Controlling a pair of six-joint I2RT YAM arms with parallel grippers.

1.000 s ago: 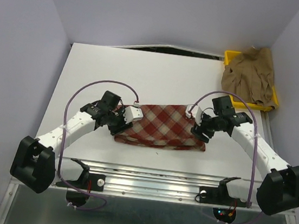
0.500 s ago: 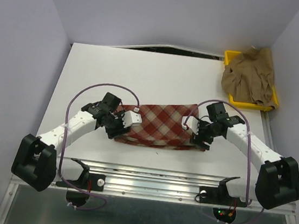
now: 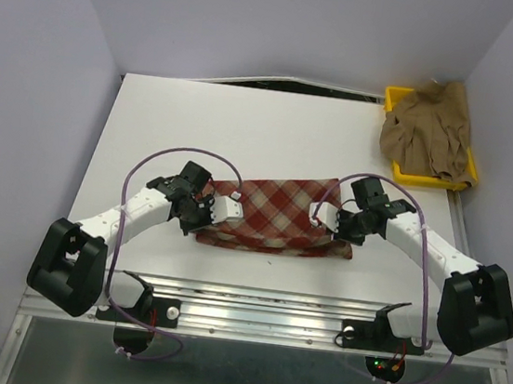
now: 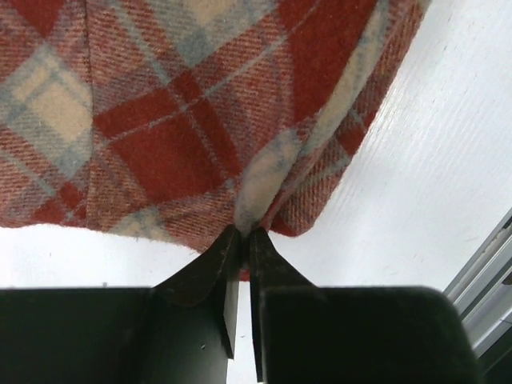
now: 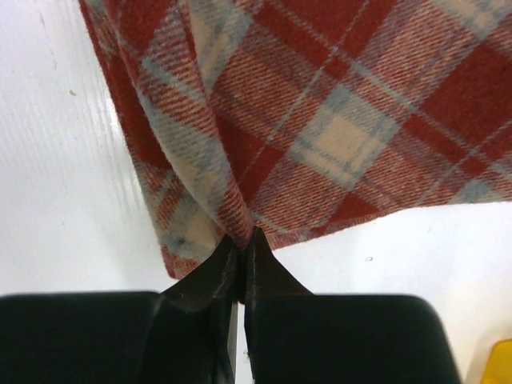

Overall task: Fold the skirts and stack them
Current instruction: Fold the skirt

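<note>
The red-and-cream plaid skirt (image 3: 277,215) lies folded into a wide band near the table's front edge. My left gripper (image 3: 204,219) is shut on its left end; in the left wrist view the gripper (image 4: 244,234) pinches a raised fold of the plaid skirt (image 4: 184,120). At the skirt's right end my right gripper (image 3: 334,230) is shut too, and the right wrist view has that gripper (image 5: 242,238) squeezing a ridge of the plaid skirt (image 5: 336,120). The tan-brown skirt (image 3: 429,129) lies crumpled at the back right.
A yellow tray (image 3: 397,100) at the table's back right corner holds the tan-brown skirt, which hangs over its rim. A metal rail (image 3: 262,300) runs along the near edge between the arm bases. Purple walls close in the table on three sides.
Both grippers went from open to shut, each pinching an end of the plaid skirt. Both arms came down a little at the skirt's ends.
</note>
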